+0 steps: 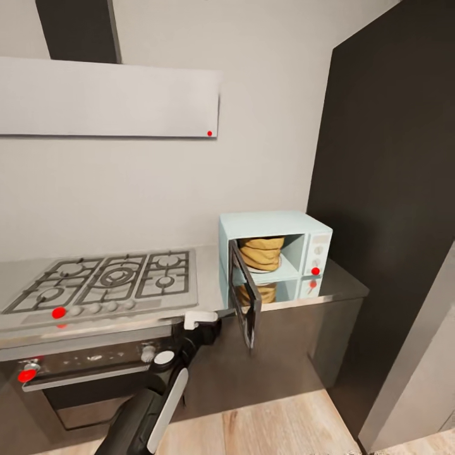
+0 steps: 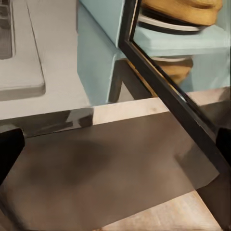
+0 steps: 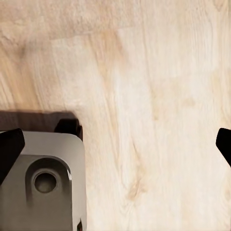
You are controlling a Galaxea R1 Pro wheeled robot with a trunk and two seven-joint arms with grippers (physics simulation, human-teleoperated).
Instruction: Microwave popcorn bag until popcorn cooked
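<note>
From the head camera, the microwave (image 1: 278,256) stands on the table (image 1: 335,287) to the right of the gas hob (image 1: 107,278), its door (image 1: 245,300) swung open toward the robot. The popcorn bag (image 1: 261,251) already sits inside on the turntable. So the loading looks done; shutting the door and starting the heat are left. The left arm reaches up toward the table edge, its gripper (image 1: 201,321) just left of the open door; from here I cannot tell how its fingers are set.

In the left wrist view, the door's dark frame (image 2: 159,72) runs diagonally, with the bag (image 2: 185,9) cut off at the picture's edge. Dark fingertips (image 2: 9,149) show at both sides, spread wide and empty.

The right wrist view shows wood floor (image 3: 144,72) and a grey part of the robot's base (image 3: 43,178); the fingertips (image 3: 9,147) are spread, holding nothing. Whether any popcorn is cooked is hidden.
</note>
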